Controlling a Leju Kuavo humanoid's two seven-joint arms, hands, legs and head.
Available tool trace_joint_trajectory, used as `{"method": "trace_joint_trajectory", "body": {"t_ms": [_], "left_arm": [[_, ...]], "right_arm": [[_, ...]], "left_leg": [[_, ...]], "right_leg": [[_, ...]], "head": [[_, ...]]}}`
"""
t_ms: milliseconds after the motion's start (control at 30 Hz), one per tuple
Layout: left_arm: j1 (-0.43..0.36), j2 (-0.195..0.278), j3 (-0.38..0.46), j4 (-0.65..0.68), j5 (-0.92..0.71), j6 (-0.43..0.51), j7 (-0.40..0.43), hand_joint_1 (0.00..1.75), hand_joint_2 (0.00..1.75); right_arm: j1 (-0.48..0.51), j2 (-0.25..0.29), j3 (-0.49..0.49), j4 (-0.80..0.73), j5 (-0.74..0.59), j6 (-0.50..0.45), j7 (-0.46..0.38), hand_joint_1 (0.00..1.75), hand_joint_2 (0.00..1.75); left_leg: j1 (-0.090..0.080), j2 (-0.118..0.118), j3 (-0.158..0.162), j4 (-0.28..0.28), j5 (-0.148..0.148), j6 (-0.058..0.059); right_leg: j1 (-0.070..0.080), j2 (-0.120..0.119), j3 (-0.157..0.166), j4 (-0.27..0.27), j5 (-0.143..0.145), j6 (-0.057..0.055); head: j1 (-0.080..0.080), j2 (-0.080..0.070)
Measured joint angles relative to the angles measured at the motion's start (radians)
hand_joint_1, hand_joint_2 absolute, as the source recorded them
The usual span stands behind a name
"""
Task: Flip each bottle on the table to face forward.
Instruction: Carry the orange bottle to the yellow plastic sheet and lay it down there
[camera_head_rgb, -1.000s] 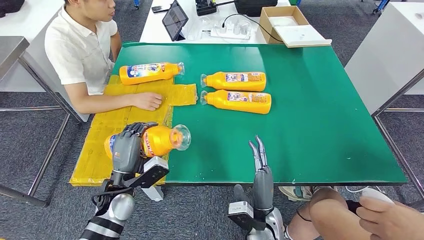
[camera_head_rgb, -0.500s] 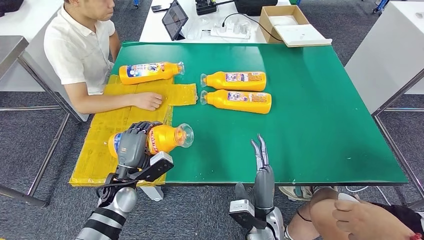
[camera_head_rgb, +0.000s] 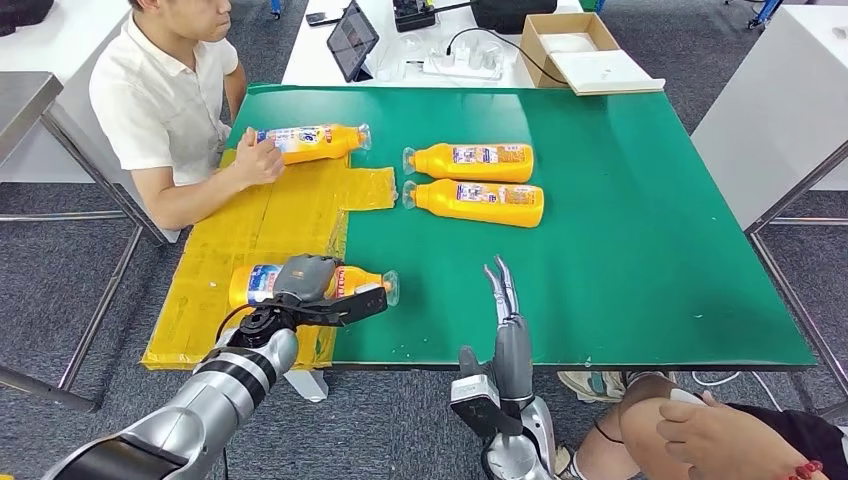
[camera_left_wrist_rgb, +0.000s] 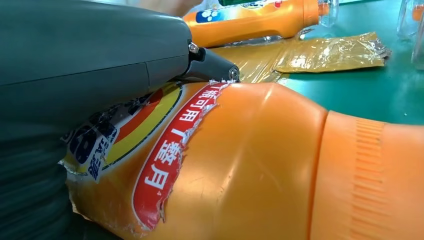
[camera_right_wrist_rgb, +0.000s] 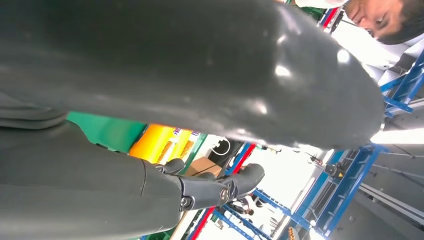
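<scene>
An orange bottle (camera_head_rgb: 262, 283) with a clear cap lies on its side at the table's near left, across the edge of the yellow mat (camera_head_rgb: 240, 240), its blue and red label up. My left hand (camera_head_rgb: 305, 280) grips it from above; up close in the left wrist view the hand (camera_left_wrist_rgb: 90, 65) covers the bottle's (camera_left_wrist_rgb: 260, 165) torn label. Two more orange bottles (camera_head_rgb: 470, 160) (camera_head_rgb: 478, 202) lie side by side mid-table, caps to the left. A person holds a fourth bottle (camera_head_rgb: 312, 142) at the far left. My right hand (camera_head_rgb: 505, 325) stands open at the near edge, fingers straight, holding nothing.
A person in a white shirt (camera_head_rgb: 160, 100) sits at the table's left, one hand (camera_head_rgb: 258, 160) on the far bottle. Beyond the green table (camera_head_rgb: 640, 250) a white desk carries a tablet (camera_head_rgb: 350, 40) and a cardboard box (camera_head_rgb: 565, 40). Another person's knee (camera_head_rgb: 690, 435) is at the bottom right.
My left hand has lowered the bottle from tilted in the air to lying flat on the table. The person's hand moved from the mat to the far-left bottle. My right hand shifted slightly left.
</scene>
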Motion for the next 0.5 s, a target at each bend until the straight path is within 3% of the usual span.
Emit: {"method": "trace_joint_trajectory", "body": {"t_ms": [67, 133, 233, 333, 467, 500], "left_arm": [[-0.015, -0.003, -0.003, 0.026, -0.005, -0.018, 0.002, 0.47, 1.75], [-0.027, -0.005, -0.005, 0.047, -0.012, -0.034, 0.005, 0.50, 1.75], [-0.035, -0.006, -0.005, 0.064, -0.014, -0.041, 0.006, 0.28, 1.75], [-0.037, -0.007, -0.003, 0.070, 0.006, -0.046, -0.011, 0.19, 1.75], [-0.042, -0.016, 0.055, 0.085, 0.232, -0.142, -0.230, 0.00, 1.75], [-0.041, -0.020, 0.073, 0.085, 0.270, -0.164, -0.269, 0.00, 1.31]], "right_arm": [[-0.001, 0.000, 0.000, 0.004, 0.000, 0.002, 0.000, 0.00, 0.00], [-0.003, 0.000, 0.000, 0.009, 0.002, 0.004, 0.000, 0.00, 0.00], [-0.006, 0.000, 0.000, 0.014, 0.004, 0.007, 0.000, 0.00, 0.00], [-0.007, 0.000, 0.000, 0.018, 0.005, 0.008, 0.000, 0.00, 0.00], [-0.017, 0.000, -0.001, 0.045, 0.000, 0.009, -0.013, 0.00, 0.00], [-0.020, 0.000, -0.001, 0.052, -0.003, 0.009, -0.017, 0.00, 0.00]], "left_leg": [[0.000, 0.000, 0.001, 0.000, 0.000, 0.000], [0.000, -0.001, 0.002, 0.000, 0.000, 0.000], [0.000, -0.001, 0.004, 0.000, 0.000, 0.000], [0.000, -0.001, 0.004, 0.000, 0.000, 0.000], [0.000, -0.002, 0.005, 0.000, 0.002, 0.000], [0.000, -0.002, 0.005, 0.000, 0.002, 0.000]], "right_leg": [[0.000, 0.000, 0.001, 0.000, 0.000, 0.000], [0.000, 0.000, 0.002, 0.000, 0.000, 0.000], [0.000, 0.000, 0.004, 0.000, 0.000, 0.000], [0.000, 0.000, 0.005, 0.000, 0.000, 0.000], [0.000, 0.000, 0.006, 0.000, 0.000, 0.000], [0.000, -0.001, 0.006, 0.000, 0.000, 0.000]], "head": [[0.000, 0.000], [0.000, 0.000], [0.000, 0.000], [0.000, 0.000], [0.000, 0.000], [0.000, 0.000]]}}
